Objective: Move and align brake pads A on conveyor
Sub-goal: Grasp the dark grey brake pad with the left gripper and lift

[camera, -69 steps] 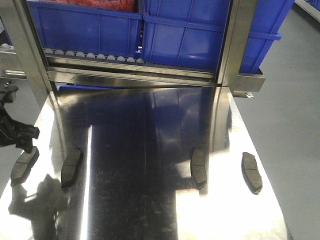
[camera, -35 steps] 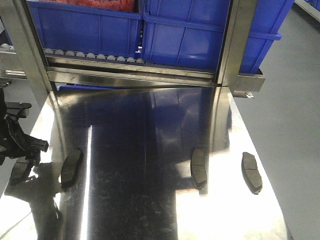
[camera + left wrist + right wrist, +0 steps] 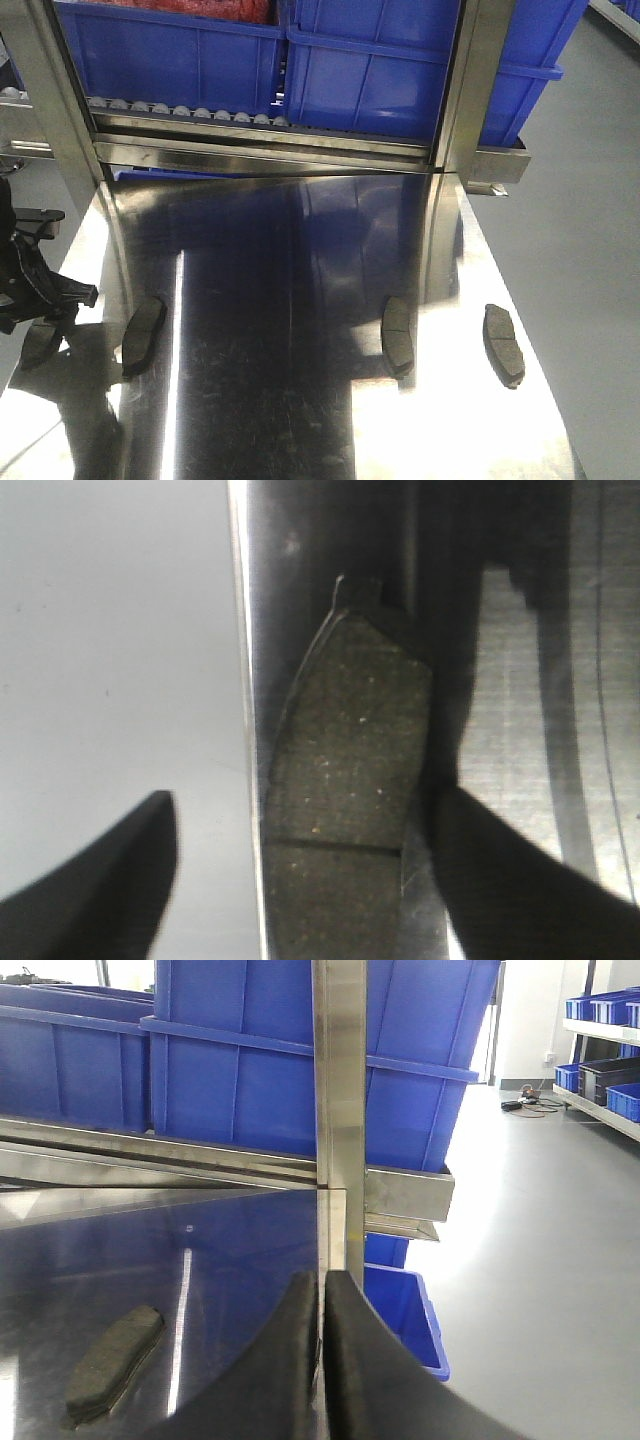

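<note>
Left jaws stood spread astride a pad (image 3: pixel 345 780); right jaws were closed, empty. Pad likely stiff, dense: grip long sides.

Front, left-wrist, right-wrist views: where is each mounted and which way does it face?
Front: above the near edge of the steel table, facing down and forward at four pads and blue bins; left end effector at frame left.
Left wrist: on the left arm, facing down at leftmost pad between open fingers.
Right wrist: low over the table, facing the bins; shut right end effector in foreground.
Shared: front and left wrist both show the leftmost pad.
</note>
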Motion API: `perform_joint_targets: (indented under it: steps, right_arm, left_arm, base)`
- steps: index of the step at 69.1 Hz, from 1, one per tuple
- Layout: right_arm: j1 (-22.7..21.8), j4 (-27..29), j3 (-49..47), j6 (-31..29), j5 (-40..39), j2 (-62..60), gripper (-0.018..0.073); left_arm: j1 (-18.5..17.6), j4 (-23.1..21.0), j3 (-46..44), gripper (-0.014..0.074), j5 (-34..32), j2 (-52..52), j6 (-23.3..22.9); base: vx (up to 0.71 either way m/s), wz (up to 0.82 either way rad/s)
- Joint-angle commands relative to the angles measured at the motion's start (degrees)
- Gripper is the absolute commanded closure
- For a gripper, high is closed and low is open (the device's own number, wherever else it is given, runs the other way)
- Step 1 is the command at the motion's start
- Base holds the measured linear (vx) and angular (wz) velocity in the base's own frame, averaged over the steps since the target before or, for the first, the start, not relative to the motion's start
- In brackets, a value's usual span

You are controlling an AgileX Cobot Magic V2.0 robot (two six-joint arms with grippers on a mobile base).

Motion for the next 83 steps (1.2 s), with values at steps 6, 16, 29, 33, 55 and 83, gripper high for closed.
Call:
perform_joint_targets:
  steps: [6,16,29,33,55,83]
  right_arm:
    - [-0.27,0.0,0.94,-0.56,-4.07,-0.72,0.0562]
    - [-0.27,0.0,0.94,-0.56,-4.07,-0.72,0.0562]
    - [-0.27,0.0,0.94,-0.56,-4.07,-0.72,0.0562]
    - [-0.27,0.0,0.94,-0.56,-4.07,-0.72,0.0562]
    - [-0.27,0.0,0.94,-0.56,-4.07,-0.72,0.0562]
    - [-0.27,0.0,0.94,-0.56,-4.07,-0.72,0.0562]
  left_arm:
    - [-0.04,0.28,-1.57,0.0312,-0.37,-2.47,0.3]
    - [-0.04,0.28,-1.57,0.0457,-0.37,-2.47,0.3]
    - [-0.04,0.28,-1.57,0.0555,-0.37,-2.58,0.3]
    - [-0.04,0.23,-1.57,0.0563,-0.37,-2.71,0.3]
    - [-0.04,0.23,-1.57,0.0558,-3.2,-7.7,0.3]
    - [-0.1,-5.51,-1.53,0.0555,-6.04,-19.1,7.6]
  base:
    - [0.0,0.0]
    - [0.0,0.0]
    - [0.0,0.0]
    - [0.0,0.0]
    - [0.0,0.0]
    - [0.0,0.0]
